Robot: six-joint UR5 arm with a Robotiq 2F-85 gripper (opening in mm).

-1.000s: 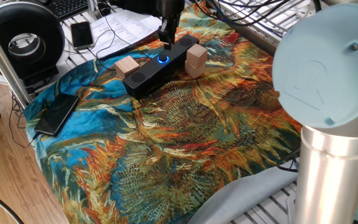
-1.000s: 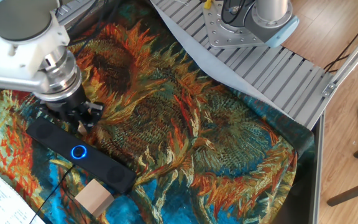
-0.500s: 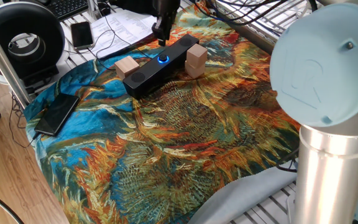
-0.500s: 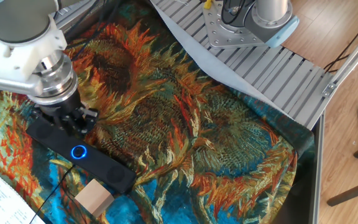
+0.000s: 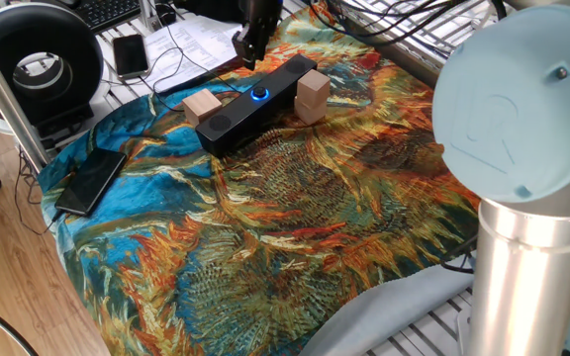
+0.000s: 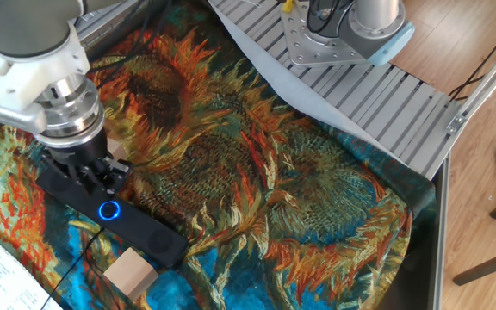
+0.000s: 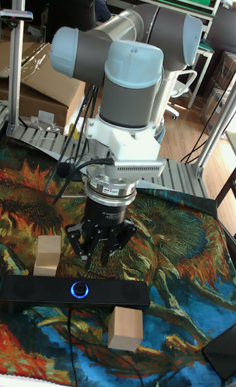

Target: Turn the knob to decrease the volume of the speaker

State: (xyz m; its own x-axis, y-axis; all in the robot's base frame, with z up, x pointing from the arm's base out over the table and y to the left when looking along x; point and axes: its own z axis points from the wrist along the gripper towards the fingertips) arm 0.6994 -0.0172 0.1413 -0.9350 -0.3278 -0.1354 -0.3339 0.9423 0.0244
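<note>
The knob [image 7: 80, 289], ringed in glowing blue, sits in the top face of the speaker [image 7: 72, 293], a long black bar lying on the sunflower-print cloth [image 5: 295, 208] that covers the surface. The hand [image 7: 99, 251] hangs just above the bar, a little off to one side of the knob and not touching it, fingers [image 7: 84, 243] spread open and empty. Two stacked wooden blocks stand on one long side of the speaker, a single block on the other [image 7: 125, 329], nearer the tall camera. A flat black phone [image 5: 91, 181] lies well apart at the cloth's edge.
</note>
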